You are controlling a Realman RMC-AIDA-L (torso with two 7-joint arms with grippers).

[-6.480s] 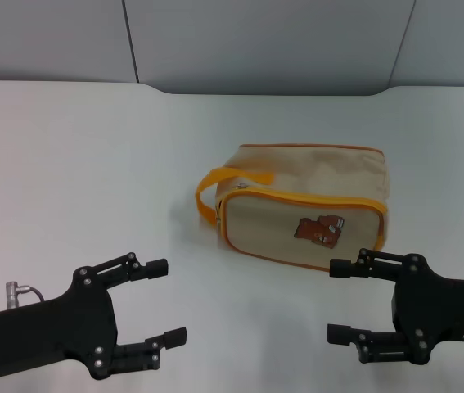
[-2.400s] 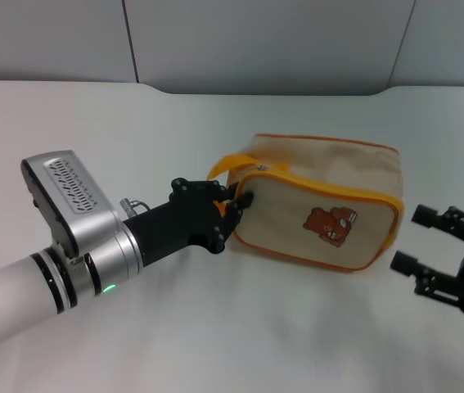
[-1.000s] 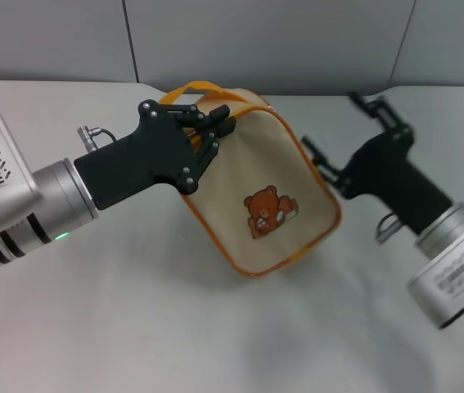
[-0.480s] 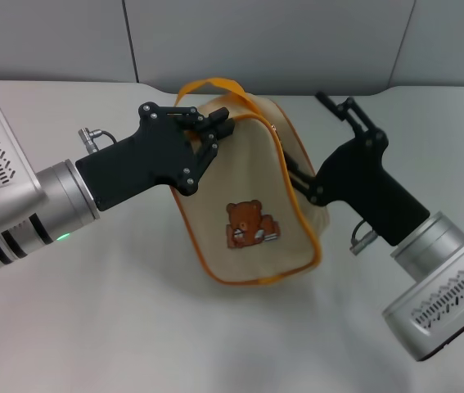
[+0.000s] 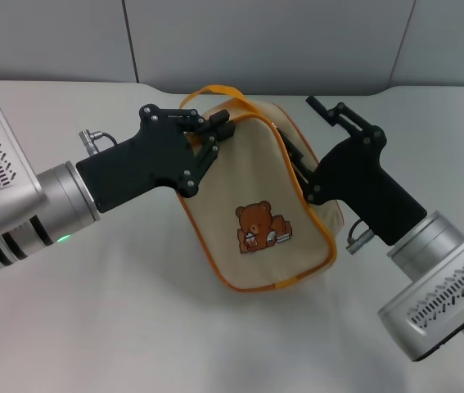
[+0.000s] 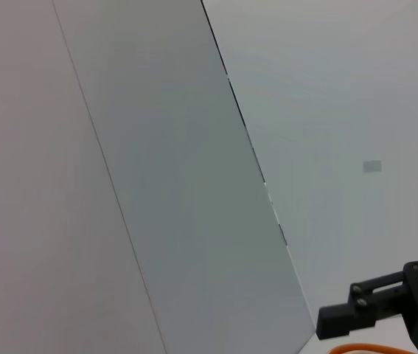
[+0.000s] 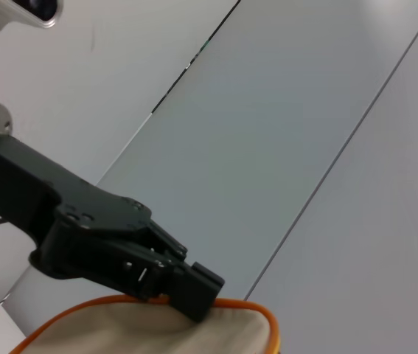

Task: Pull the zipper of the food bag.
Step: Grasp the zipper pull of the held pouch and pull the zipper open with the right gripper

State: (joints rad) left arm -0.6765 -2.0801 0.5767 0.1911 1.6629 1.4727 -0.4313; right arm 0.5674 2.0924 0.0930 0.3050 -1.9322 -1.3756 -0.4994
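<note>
The beige food bag [image 5: 252, 188] with its brown bear picture hangs tilted above the table. My left gripper [image 5: 219, 129] is shut on its upper left corner, below the orange strap loop [image 5: 215, 92]. The orange zipper [image 5: 299, 176] edges the bear panel; its metal pull tab does not show. My right gripper [image 5: 297, 117] is at the bag's upper right edge, open, one finger above the bag and one along its side. The right wrist view shows the left gripper [image 7: 186, 284] clamped on the bag's top [image 7: 150, 324].
The white table [image 5: 92, 327] lies below the bag, and grey wall panels [image 5: 256, 41] stand behind it. The left wrist view shows wall panels, one black gripper finger [image 6: 382, 306] and a sliver of orange trim [image 6: 371, 348].
My left gripper took hold of the bag and lifted it off the table. My right arm rose to the bag's right side. In the last half second the bag swung slightly right.
</note>
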